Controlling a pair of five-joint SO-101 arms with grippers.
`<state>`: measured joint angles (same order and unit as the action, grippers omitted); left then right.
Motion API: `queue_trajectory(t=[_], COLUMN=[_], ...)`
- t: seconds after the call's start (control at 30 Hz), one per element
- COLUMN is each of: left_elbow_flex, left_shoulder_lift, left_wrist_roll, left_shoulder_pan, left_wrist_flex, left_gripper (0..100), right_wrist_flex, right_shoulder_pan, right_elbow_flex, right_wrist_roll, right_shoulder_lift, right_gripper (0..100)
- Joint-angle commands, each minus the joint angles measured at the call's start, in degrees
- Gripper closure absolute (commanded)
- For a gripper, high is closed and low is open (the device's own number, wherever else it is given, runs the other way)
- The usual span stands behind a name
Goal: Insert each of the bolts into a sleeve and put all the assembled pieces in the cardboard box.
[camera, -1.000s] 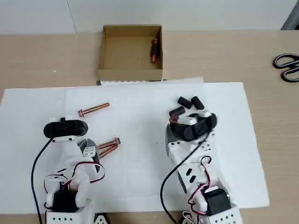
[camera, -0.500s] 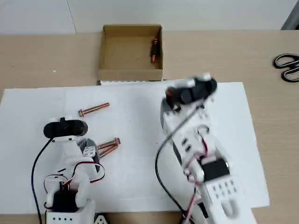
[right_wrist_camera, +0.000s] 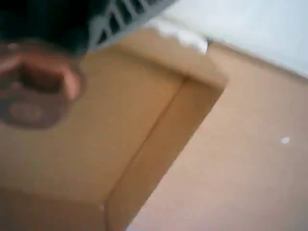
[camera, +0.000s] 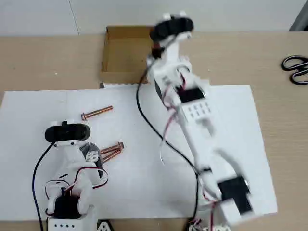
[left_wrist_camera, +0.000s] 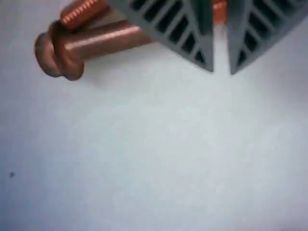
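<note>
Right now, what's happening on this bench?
The right gripper hangs over the cardboard box, holding a bolt above its floor. The left gripper sits low on the white paper beside two bolts. A loose bolt lies on the paper nearer the box.

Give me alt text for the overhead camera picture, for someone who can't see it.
The right gripper hangs over the cardboard box, its arm stretched across the white paper. The left gripper rests beside two bolts; a third bolt lies nearby.
</note>
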<state>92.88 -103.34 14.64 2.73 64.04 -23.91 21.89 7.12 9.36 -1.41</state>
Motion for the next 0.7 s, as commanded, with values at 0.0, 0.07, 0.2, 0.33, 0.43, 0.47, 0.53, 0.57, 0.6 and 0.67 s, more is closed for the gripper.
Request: queue_trajectory(t=[0.0, 0.07, 0.2, 0.33, 0.43, 0.47, 0.53, 0.57, 0.6, 0.67], left_elbow_flex=[-0.3, -0.3, -0.3, -0.3, -0.3, -0.4, -0.4, -0.4, -0.4, -0.4], left_shoulder_lift=[-0.4, -0.4, -0.4, -0.4, -0.4, -0.4, -0.4, -0.4, -0.4, -0.4], left_wrist_roll=[-0.1, -0.1, -0.1, 0.5, 0.5, 0.4, 0.4, 0.4, 0.4, 0.4], left_shoulder_pan=[0.4, 0.4, 0.4, 0.4, 0.4, 0.4, 0.4, 0.4, 0.4, 0.4], left_wrist_flex=[-1.4, -1.3, -1.3, -1.3, -1.3, -1.3, -1.3, -1.3, -1.3, -1.3], left_gripper=[99, 99, 99, 99, 99, 99, 99, 99, 99, 99], right_wrist_flex=[1.5, 1.5, 1.5, 1.5, 1.5, 1.5, 1.5, 1.5, 1.5, 1.4], right_shoulder_pan=[-0.7, -0.7, -0.7, -0.9, -0.9, -0.9, -0.8, -0.8, -0.9, -0.9], right_elbow_flex=[-18.2, -25.1, -36.8, -45.6, -50.7, -51.6, -52.9, -53.1, -53.1, -53.1], right_wrist_roll=[0.1, 0.0, 0.0, -0.1, -4.1, -6.0, -8.3, -8.7, -8.8, -8.9], right_shoulder_lift=[-10.4, -17.0, -29.6, -39.7, -45.9, -47.3, -49.4, -49.5, -49.5, -49.6], right_gripper=[99.5, 99.5, 99.5, 99.5, 99.4, 99.4, 99.4, 99.3, 99.0, 94.8])
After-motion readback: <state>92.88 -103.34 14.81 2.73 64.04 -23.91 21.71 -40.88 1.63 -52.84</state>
